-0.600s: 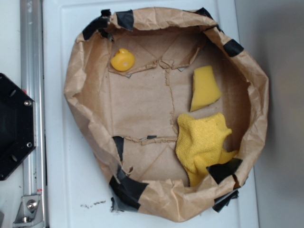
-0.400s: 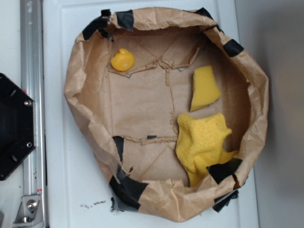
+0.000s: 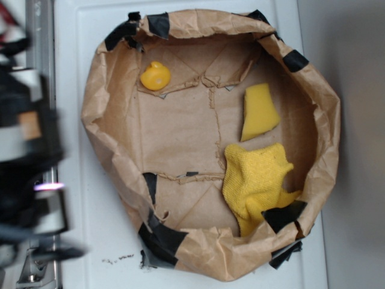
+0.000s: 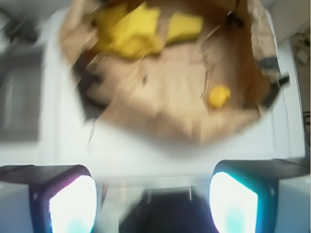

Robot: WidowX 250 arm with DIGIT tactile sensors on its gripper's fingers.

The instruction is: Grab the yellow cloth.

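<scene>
1. White tabletop (image 3: 90, 241) carries a brown paper basin (image 3: 328, 120), rim patched with black tape.
2. Arm (image 3: 24, 150) blurred at the left edge, outside the basin.
3. Gripper (image 4: 153, 199) over bare tabletop, jaws wide apart, empty.
4. Yellow cloth (image 3: 257, 180) crumpled against the basin's lower right wall.
5. Sponge wedge (image 3: 258, 111) just above the cloth.
6. Rubber duck (image 3: 156, 76) upper left, well apart.

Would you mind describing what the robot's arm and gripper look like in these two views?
In the exterior view the arm is a motion-blurred, mostly black body with white and grey blocks and a small tan patch. In the wrist view the gripper shows two dark, blocky fingers whose inner pads glow bright white with a cyan tint, one edged in magenta. Finer markings or cables are too blurred to make out.
</scene>
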